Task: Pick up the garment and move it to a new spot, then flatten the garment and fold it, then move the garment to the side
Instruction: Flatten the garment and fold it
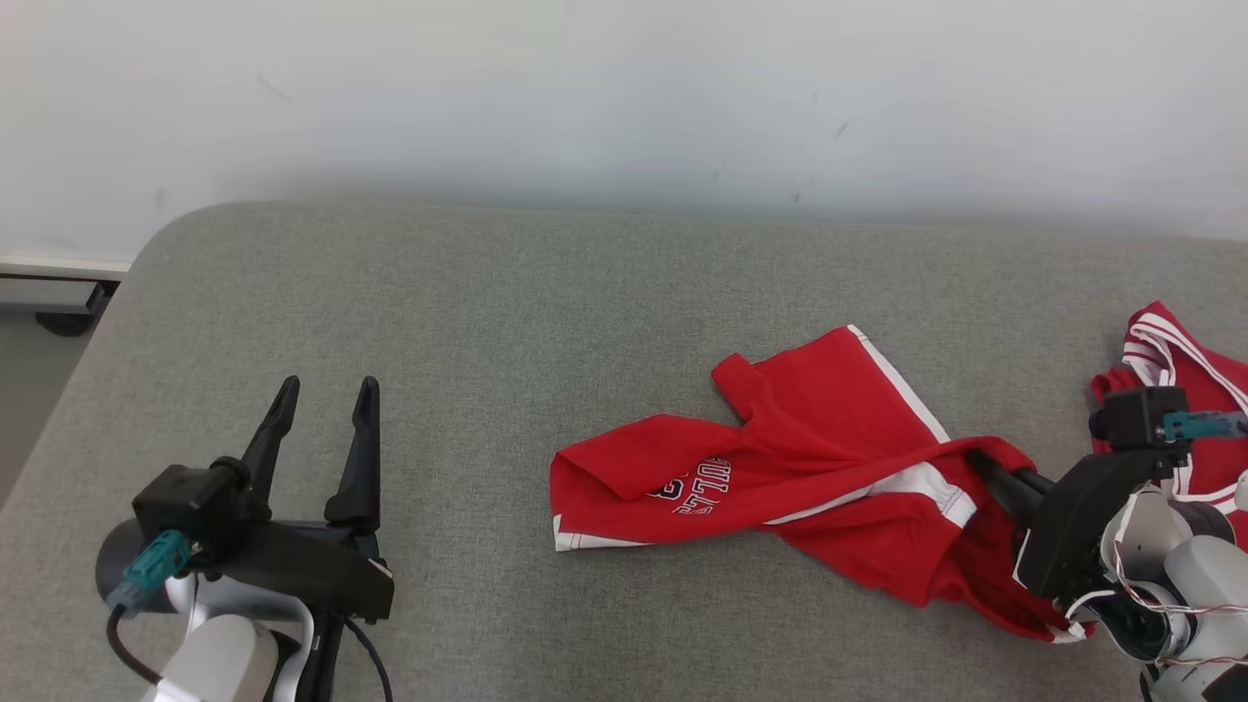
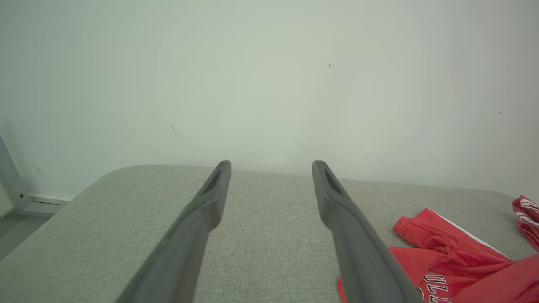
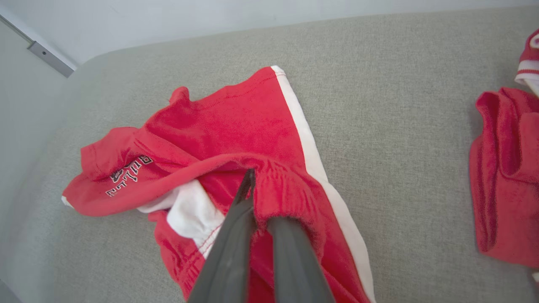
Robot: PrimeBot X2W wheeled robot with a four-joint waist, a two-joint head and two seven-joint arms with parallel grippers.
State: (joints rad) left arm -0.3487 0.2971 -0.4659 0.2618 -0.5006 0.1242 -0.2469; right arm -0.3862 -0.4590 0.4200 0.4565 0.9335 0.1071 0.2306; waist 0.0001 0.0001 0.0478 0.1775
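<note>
The garment is a pair of red shorts with white side stripes and lettering, lying crumpled on the grey cushion right of centre. My right gripper is shut on its gathered waistband; in the right wrist view the two fingers meet with red fabric pinched between them. The garment also shows at the lower right of the left wrist view. My left gripper hovers open at the lower left, well away from the cloth, with nothing between its fingers.
A second red and white garment lies at the far right edge, just behind my right wrist. The grey cushion has a rounded corner at the far left and meets a white wall at the back.
</note>
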